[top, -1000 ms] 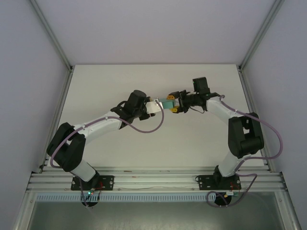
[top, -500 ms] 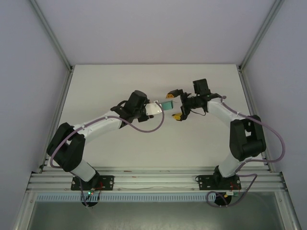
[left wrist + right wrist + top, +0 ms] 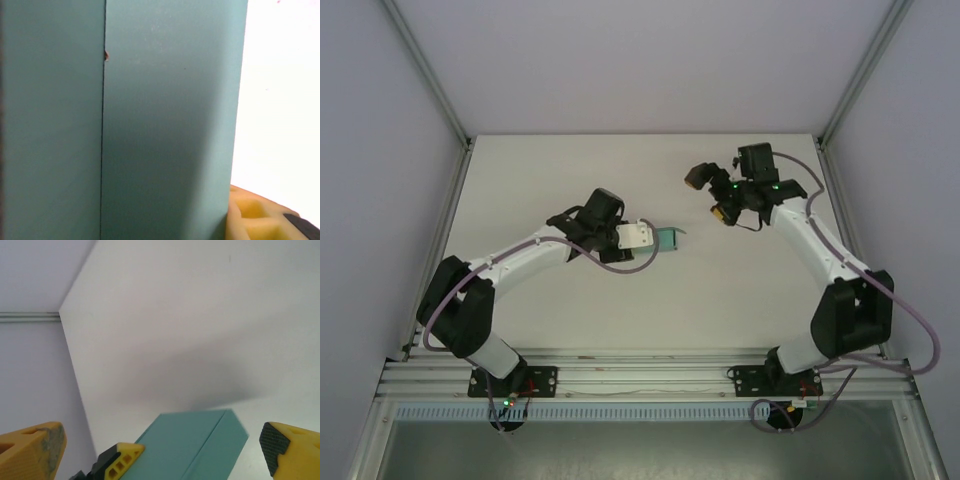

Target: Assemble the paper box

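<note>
Paper box [image 3: 667, 240], teal-green thin-card rectangle, sitting pinched in my left gripper [image 3: 657, 239] above mid white table [image 3: 570, 180]. Right gripper [image 3: 710, 194] hanging well apart, fingers spread wide (holding nothing). Am keeping pinch light, judging thin card buckles easily.

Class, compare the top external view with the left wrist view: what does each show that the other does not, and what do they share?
Top external, not left wrist: the right hand, open and apart from the paper box. Left wrist, not top external: a straight seam down the card with a small nick, and a yellow finger beside the box edge. Shared: the teal paper box, held in the left hand, and the white table.
</note>
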